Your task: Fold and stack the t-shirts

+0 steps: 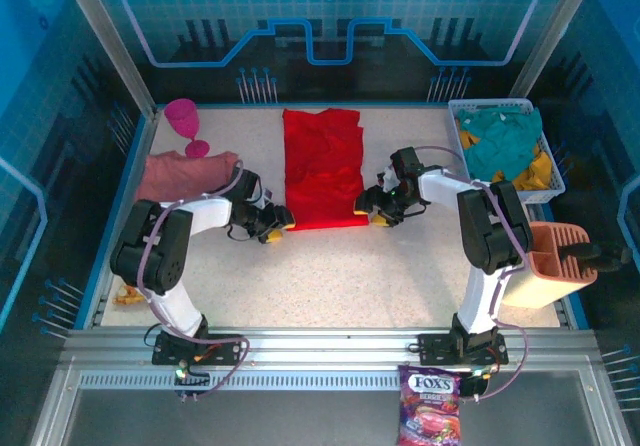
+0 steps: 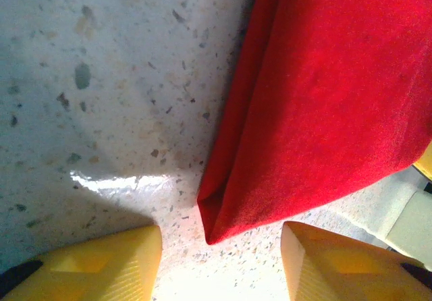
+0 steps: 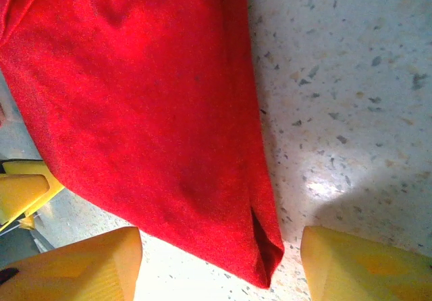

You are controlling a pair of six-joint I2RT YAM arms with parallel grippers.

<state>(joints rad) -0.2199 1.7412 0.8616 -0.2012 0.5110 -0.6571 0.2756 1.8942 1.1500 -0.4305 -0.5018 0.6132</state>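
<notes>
Spreading across most of the top view, the pale speckled counter [image 1: 330, 276] carries everything else. The red t-shirt [image 1: 322, 166] lies on it at centre, just above the middle of the frame, folded into a long strip that runs from the upper edge of the counter down toward the arms. The salmon-pink t-shirt [image 1: 180, 174] sits bunched at the left of the frame, well apart from the red one. At upper right a white basket [image 1: 490, 103] holds teal cloth [image 1: 500, 141] and yellow cloth [image 1: 535, 174]. A salmon-orange plastic rack [image 1: 560, 256] hangs at the right edge. A purple FOX'S sweets bag [image 1: 432, 406] lies at the bottom, right of centre. A magenta goblet [image 1: 185, 124] stands at upper left, just above the pink shirt.

The left tool [image 1: 275, 221] sits at the strip's lower left corner, the right tool [image 1: 378, 211] at its lower right corner. In the left wrist view the yellow fingers [image 2: 101, 260] stand apart, the cloth corner lying on the counter between them, clear of both. The right wrist view gives the same: fingers [image 3: 358, 264] apart, corner between, nothing clamped.
</notes>
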